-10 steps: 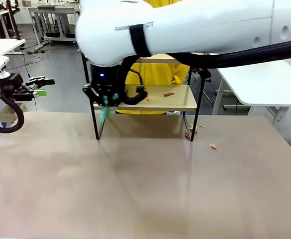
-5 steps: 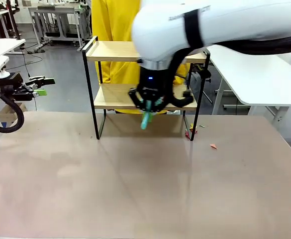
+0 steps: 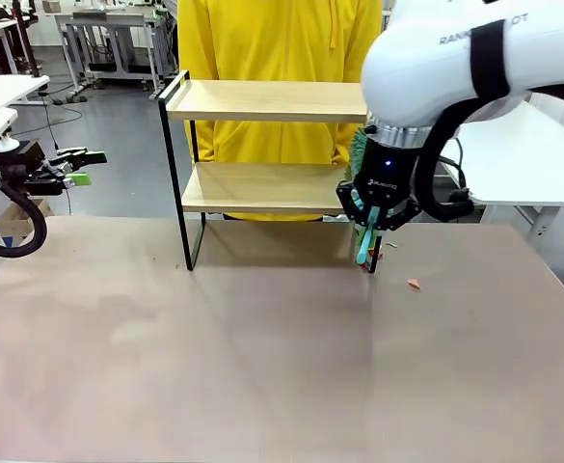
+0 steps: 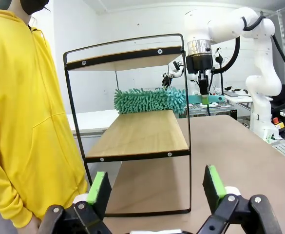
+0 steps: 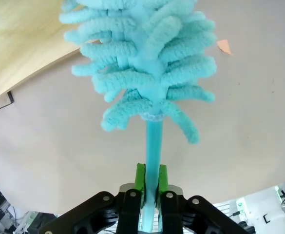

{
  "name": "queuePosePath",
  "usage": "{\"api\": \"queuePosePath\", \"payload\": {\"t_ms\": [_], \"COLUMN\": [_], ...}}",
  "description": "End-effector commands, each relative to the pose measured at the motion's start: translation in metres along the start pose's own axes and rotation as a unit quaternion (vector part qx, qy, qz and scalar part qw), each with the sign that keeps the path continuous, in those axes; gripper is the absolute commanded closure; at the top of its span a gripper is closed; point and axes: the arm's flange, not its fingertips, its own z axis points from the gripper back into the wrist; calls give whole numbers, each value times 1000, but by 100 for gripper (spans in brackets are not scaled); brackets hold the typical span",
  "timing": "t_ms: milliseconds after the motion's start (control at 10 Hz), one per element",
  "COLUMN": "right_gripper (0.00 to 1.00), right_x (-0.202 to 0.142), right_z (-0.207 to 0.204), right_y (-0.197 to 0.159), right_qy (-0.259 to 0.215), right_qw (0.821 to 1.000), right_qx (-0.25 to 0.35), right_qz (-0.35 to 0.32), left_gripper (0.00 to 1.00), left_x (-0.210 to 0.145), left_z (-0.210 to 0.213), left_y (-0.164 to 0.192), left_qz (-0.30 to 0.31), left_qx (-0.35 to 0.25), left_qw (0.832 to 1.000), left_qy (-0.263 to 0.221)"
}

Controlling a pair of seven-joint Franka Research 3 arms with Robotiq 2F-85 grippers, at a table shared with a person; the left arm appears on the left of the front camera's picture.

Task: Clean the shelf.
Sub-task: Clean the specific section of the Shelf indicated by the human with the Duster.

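The shelf (image 3: 262, 100) stands at the table's far side, two light boards in a black frame. My right gripper (image 3: 370, 220) hangs at its right end, shut on the handle of a teal fluffy duster (image 3: 363, 247). In the left wrist view the duster head (image 4: 149, 100) lies across the far end of the lower board (image 4: 142, 134). In the right wrist view the duster (image 5: 142, 63) rises from my shut right gripper (image 5: 151, 181), past the board's edge (image 5: 20, 39). My left gripper (image 3: 77, 170) is open at the far left, its pads (image 4: 99, 187) wide apart and empty.
A person in a yellow hoodie (image 3: 277, 43) stands right behind the shelf. Small orange and red scraps (image 3: 414, 284) lie on the table by the shelf's right leg; one scrap (image 5: 224, 46) shows beside the duster head. A white table (image 3: 523, 154) stands at the right.
My right arm has swept the duster along the lower board from its left end to its right end. The red scrap that lay on that board no longer shows there. The left arm is still.
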Motion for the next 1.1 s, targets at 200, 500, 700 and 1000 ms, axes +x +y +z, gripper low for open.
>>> {"api": "queuePosePath", "payload": {"t_ms": [200, 500, 700, 1000], "right_gripper": [87, 87, 87, 87], "right_x": [2, -15, -35, -63], "right_z": [-3, 17, 45, 54], "right_y": [7, -2, -28, -40], "right_qy": [9, -29, -59, -59], "right_qw": [1000, 997, 982, 948], "right_qx": [-4, 27, 74, 107], "right_qz": [1, 66, 162, 295], "left_gripper": [0, 0, 0, 0], "left_x": [3, 3, 3, 3], "left_z": [0, 0, 0, 0], "left_y": [-1, -1, -1, -1], "left_qz": [-9, -9, -9, -9], "left_qx": [0, 0, 0, 0], "left_qw": [1000, 1000, 1000, 1000], "left_qy": [-1, -1, -1, -1]}}
